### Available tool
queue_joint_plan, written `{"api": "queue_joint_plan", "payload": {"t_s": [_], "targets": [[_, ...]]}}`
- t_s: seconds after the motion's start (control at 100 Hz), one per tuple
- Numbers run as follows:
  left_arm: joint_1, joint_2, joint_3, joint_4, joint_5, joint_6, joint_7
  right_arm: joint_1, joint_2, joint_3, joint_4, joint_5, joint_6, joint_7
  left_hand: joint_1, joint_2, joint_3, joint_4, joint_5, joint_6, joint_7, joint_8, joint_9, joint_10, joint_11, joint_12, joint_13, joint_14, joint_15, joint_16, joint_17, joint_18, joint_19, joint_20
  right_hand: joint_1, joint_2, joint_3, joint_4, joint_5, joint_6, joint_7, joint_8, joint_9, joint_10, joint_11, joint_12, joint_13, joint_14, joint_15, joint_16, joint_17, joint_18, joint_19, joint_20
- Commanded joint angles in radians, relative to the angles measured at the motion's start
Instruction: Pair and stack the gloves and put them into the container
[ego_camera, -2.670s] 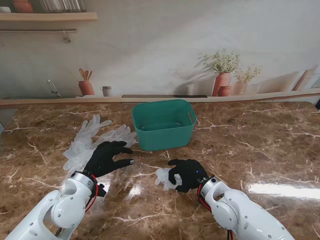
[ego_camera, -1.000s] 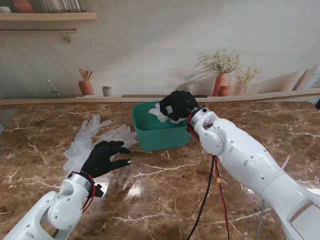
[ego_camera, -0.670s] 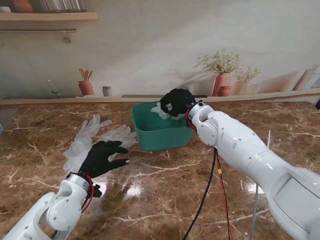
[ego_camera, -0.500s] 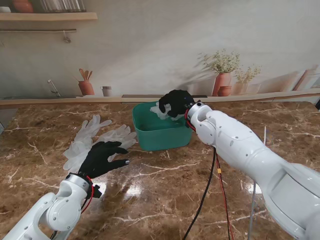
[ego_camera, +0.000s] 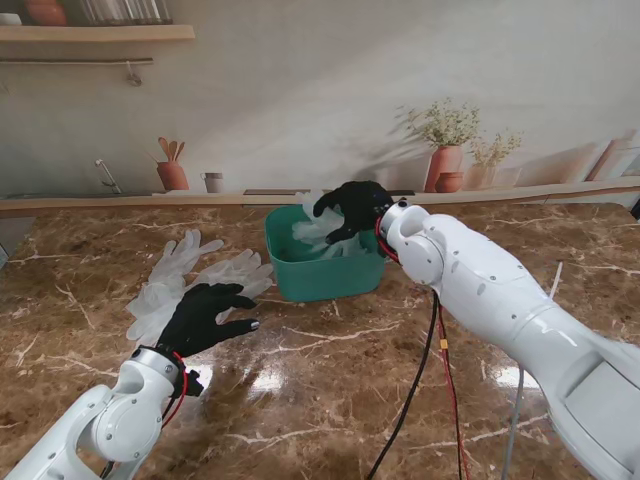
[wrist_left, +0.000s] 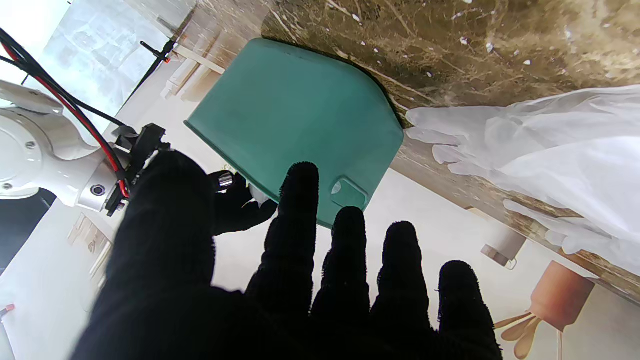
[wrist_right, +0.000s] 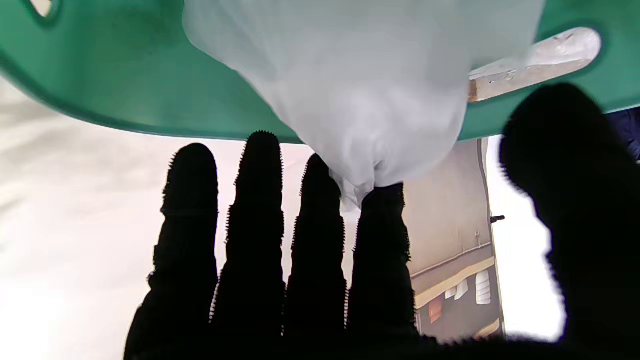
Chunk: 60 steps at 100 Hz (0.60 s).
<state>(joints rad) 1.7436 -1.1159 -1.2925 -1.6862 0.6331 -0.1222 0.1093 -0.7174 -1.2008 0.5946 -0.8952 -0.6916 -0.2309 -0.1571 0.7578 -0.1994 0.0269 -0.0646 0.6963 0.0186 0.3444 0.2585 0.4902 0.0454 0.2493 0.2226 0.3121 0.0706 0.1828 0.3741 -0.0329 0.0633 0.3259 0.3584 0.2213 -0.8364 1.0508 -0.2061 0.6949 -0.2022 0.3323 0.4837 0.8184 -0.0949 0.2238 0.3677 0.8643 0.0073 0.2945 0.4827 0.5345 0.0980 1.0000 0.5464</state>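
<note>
Now the right hand (ego_camera: 352, 208), fingers spread, hangs over the green plastic container (ego_camera: 326, 250), a crumpled translucent glove (ego_camera: 318, 231) snagged on one fingertip (wrist_right: 382, 200); clinging there, it could be dragged out. The left hand (ego_camera: 208, 315) hovers open beside the remaining translucent gloves (ego_camera: 180, 275) on the table.

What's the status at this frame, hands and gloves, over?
Right hand open above the green plastic container, crumpled white gloves dropping in. Left hand open beside two more white gloves. Nothing in the way.
</note>
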Motion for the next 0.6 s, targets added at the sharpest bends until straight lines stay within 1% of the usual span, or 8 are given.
{"api": "queue_joint_plan", "payload": {"t_s": [0.0, 0.09, 0.25, 0.32, 0.37, 0.43, 0.47, 0.59], "targets": [[0.001, 0.002, 0.003, -0.001, 0.003, 0.001, -0.004, -0.011, 0.017, 0.016, -0.018, -0.004, 0.003, 0.025, 0.005, 0.046, -0.041, 0.02, 0.009, -0.031, -0.001, 0.013, -0.005, -0.017, -0.027, -0.01, -0.016, -0.043, -0.038, -0.014, -0.015, -0.009, -0.034, 0.019, -0.052, 0.011, -0.015, 0.035, -0.037, -0.016, -0.027, -0.02, -0.039, 0.007, -0.04, -0.034, -0.034, 0.026, -0.02, -0.031, -0.023, 0.012, -0.028, 0.026], [-0.002, 0.002, 0.005, 0.0, 0.002, 0.0, -0.004, -0.022, 0.03, 0.033, -0.049, -0.011, 0.006, 0.059, 0.005, 0.047, -0.041, 0.021, 0.009, -0.032, 0.0, 0.014, -0.005, -0.016, -0.027, -0.01, -0.017, -0.044, -0.039, -0.014, -0.015, -0.01, -0.037, 0.02, -0.068, 0.025, -0.027, 0.035, -0.059, -0.045, -0.052, -0.038, -0.06, 0.012, -0.064, -0.066, -0.052, 0.034, -0.035, -0.041, -0.035, 0.016, -0.045, 0.032], [-0.006, 0.003, 0.006, 0.0, 0.004, -0.002, -0.007, -0.041, 0.041, 0.063, -0.083, -0.026, 0.008, 0.07, 0.003, 0.048, -0.041, 0.021, 0.007, -0.034, -0.001, 0.014, -0.008, -0.015, -0.028, -0.01, -0.019, -0.043, -0.04, -0.014, -0.015, -0.01, -0.041, 0.022, -0.072, 0.055, -0.05, 0.039, -0.069, -0.061, -0.069, -0.054, -0.06, 0.003, -0.055, -0.076, -0.066, 0.041, -0.051, -0.055, -0.048, 0.02, -0.067, 0.036], [-0.006, 0.003, 0.005, -0.001, 0.004, -0.003, -0.01, -0.056, 0.048, 0.085, -0.103, -0.035, 0.009, 0.073, 0.002, 0.049, -0.041, 0.021, 0.009, -0.037, 0.001, 0.015, -0.008, -0.013, -0.028, -0.01, -0.02, -0.04, -0.04, -0.014, -0.015, -0.008, -0.043, 0.023, -0.071, 0.067, -0.057, 0.042, -0.052, -0.075, -0.06, -0.053, -0.043, 0.009, -0.046, -0.075, -0.066, 0.053, -0.053, -0.059, -0.055, 0.032, -0.076, 0.036], [-0.006, 0.003, 0.004, -0.001, 0.004, -0.004, -0.011, -0.068, 0.055, 0.103, -0.127, -0.032, 0.01, 0.102, 0.002, 0.05, -0.041, 0.021, 0.011, -0.039, 0.002, 0.016, -0.009, -0.011, -0.028, -0.011, -0.021, -0.036, -0.04, -0.014, -0.015, -0.007, -0.044, 0.024, -0.064, 0.081, -0.073, 0.047, -0.058, -0.105, -0.061, -0.056, -0.034, 0.021, -0.046, -0.079, -0.076, 0.073, -0.064, -0.07, -0.065, 0.044, -0.094, 0.034], [-0.007, 0.004, 0.003, -0.001, 0.004, -0.005, -0.012, -0.08, 0.066, 0.122, -0.16, -0.025, 0.018, 0.158, 0.002, 0.05, -0.041, 0.021, 0.013, -0.04, 0.003, 0.017, -0.01, -0.01, -0.029, -0.011, -0.023, -0.032, -0.041, -0.014, -0.016, -0.006, -0.046, 0.024, -0.055, 0.111, -0.106, 0.055, -0.071, -0.147, -0.083, -0.076, -0.046, 0.041, -0.076, -0.108, -0.089, 0.101, -0.091, -0.107, -0.074, 0.061, -0.119, 0.029], [-0.008, 0.004, 0.004, -0.001, 0.003, -0.005, -0.014, -0.085, 0.071, 0.129, -0.172, -0.022, 0.023, 0.177, 0.001, 0.051, -0.041, 0.021, 0.013, -0.043, 0.004, 0.017, -0.011, -0.01, -0.029, -0.011, -0.025, -0.028, -0.041, -0.014, -0.016, -0.005, -0.047, 0.025, -0.052, 0.124, -0.118, 0.059, -0.071, -0.163, -0.087, -0.082, -0.062, 0.054, -0.089, -0.12, -0.097, 0.113, -0.099, -0.119, -0.076, 0.07, -0.124, 0.029], [-0.01, 0.004, 0.006, -0.001, 0.001, -0.004, -0.014, -0.097, 0.077, 0.147, -0.195, 0.003, 0.037, 0.226, -0.001, 0.053, -0.042, 0.021, 0.013, -0.043, 0.005, 0.019, -0.013, -0.006, -0.03, -0.012, -0.035, -0.003, -0.04, -0.013, -0.018, -0.002, -0.052, 0.026, -0.038, 0.161, -0.163, 0.07, -0.054, -0.205, -0.075, -0.103, -0.141, 0.113, -0.139, -0.206, -0.13, 0.156, -0.124, -0.182, -0.09, 0.099, -0.151, 0.017]]}}
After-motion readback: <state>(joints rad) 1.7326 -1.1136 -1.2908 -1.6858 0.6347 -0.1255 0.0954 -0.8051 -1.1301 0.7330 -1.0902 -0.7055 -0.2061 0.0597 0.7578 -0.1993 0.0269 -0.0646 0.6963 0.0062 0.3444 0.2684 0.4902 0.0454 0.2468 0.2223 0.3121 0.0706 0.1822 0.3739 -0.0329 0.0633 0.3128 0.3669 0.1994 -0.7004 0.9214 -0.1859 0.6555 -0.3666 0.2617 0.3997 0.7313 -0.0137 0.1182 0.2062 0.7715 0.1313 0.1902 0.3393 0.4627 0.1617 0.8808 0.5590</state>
